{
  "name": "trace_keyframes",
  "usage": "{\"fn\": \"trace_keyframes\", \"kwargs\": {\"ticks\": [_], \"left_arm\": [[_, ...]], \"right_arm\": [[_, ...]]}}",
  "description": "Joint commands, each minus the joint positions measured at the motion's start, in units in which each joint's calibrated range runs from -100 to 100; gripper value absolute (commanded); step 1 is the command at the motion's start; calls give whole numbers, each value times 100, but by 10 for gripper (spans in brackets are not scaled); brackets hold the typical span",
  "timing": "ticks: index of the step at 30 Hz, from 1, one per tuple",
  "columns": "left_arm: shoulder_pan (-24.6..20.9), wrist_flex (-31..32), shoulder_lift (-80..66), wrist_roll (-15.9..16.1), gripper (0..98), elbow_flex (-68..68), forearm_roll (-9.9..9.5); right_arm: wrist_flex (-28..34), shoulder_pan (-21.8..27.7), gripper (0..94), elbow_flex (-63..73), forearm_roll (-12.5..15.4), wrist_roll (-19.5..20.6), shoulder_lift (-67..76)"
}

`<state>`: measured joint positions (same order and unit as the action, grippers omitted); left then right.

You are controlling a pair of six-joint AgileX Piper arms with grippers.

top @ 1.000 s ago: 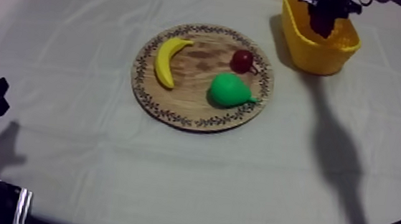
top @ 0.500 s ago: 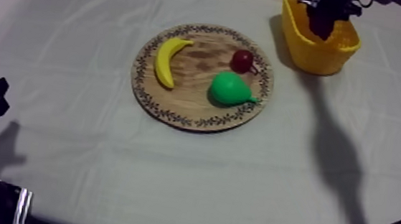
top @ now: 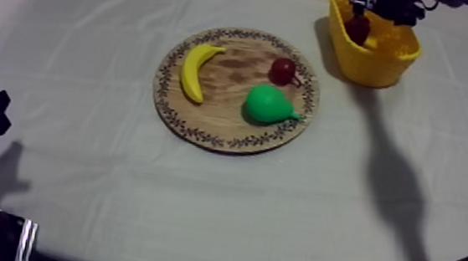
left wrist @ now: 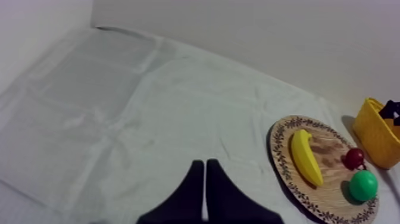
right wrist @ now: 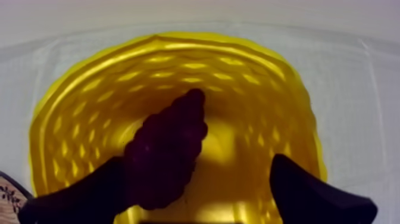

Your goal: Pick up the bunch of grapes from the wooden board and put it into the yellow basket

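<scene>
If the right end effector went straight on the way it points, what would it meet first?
Most likely the bunch of grapes, lying in the yellow basket right ahead of the open right end effector; otherwise the basket's floor. Depth is unclear.

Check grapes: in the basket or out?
In. The bunch of grapes lies inside the yellow basket, walls all round it; jaws of the right gripper stand apart, not clamping it.

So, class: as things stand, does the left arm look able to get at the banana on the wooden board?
Probably yes. The banana lies on the left side of the board, nearest the left tool, with bare cloth between and nothing over it. The tool is shut, so it must open first.
</scene>
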<state>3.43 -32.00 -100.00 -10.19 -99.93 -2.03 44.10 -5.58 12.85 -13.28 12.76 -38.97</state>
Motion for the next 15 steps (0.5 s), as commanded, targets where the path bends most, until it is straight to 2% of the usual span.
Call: {"fn": "trace_keyframes", "kwargs": {"ticks": [1, 7, 15], "left_arm": [[1, -1, 0, 1, 1, 4, 1], [1, -1, 0, 1, 1, 4, 1], [1, -1, 0, 1, 1, 4, 1]], "right_arm": [[-32, -1, 676, -46, -37, 39, 34], [-77, -25, 505, -188, -81, 81, 184], [-93, -73, 163, -314, -126, 157, 328]]}}
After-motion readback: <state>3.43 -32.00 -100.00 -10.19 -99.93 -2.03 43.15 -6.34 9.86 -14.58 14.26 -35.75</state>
